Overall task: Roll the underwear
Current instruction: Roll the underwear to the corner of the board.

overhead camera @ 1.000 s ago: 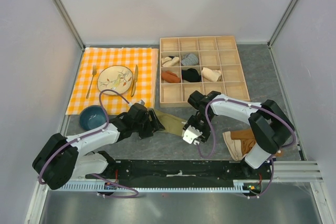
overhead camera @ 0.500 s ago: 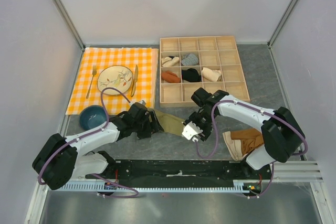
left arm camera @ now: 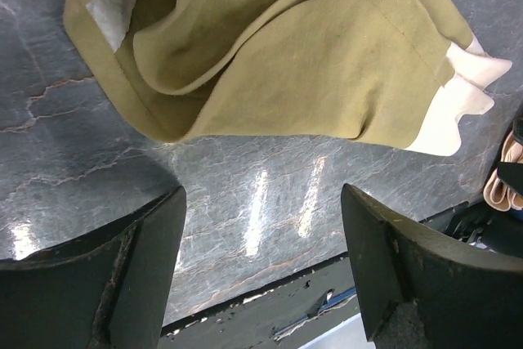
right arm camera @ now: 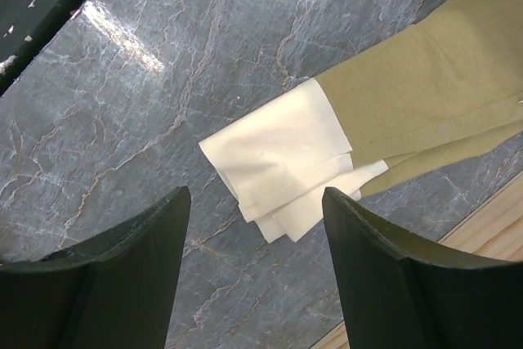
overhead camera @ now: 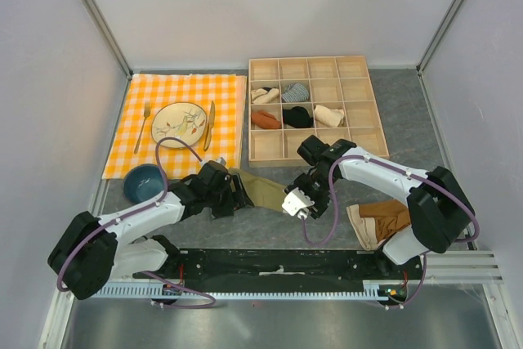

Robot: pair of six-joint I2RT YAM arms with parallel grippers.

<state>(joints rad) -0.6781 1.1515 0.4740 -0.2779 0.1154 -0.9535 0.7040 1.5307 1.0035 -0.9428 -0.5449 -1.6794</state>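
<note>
Grey marbled tabletop (overhead camera: pixel 400 100) beneath left pincer (left arm camera: pixel 261 206) and right pincer (right arm camera: pixel 253 202), both low, tilted downward, spread, seemingly above the underwear (left arm camera: pixel 310 55).

You've got a grey marbled table (overhead camera: pixel 409 112) under you, plain pale walls (overhead camera: pixel 270 6) closing in on three sides, metal posts (overhead camera: pixel 96 14) rising at the back corners, and overhead light glinting off the tabletop in bright streaks (left arm camera: pixel 257 202).

The top camera looks down from high behind the near edge, taking in the whole table (overhead camera: pixel 409 120). Both wrist cameras point down, close to the surface; all three views share the underwear (overhead camera: pixel 263 190) mid-table.
</note>
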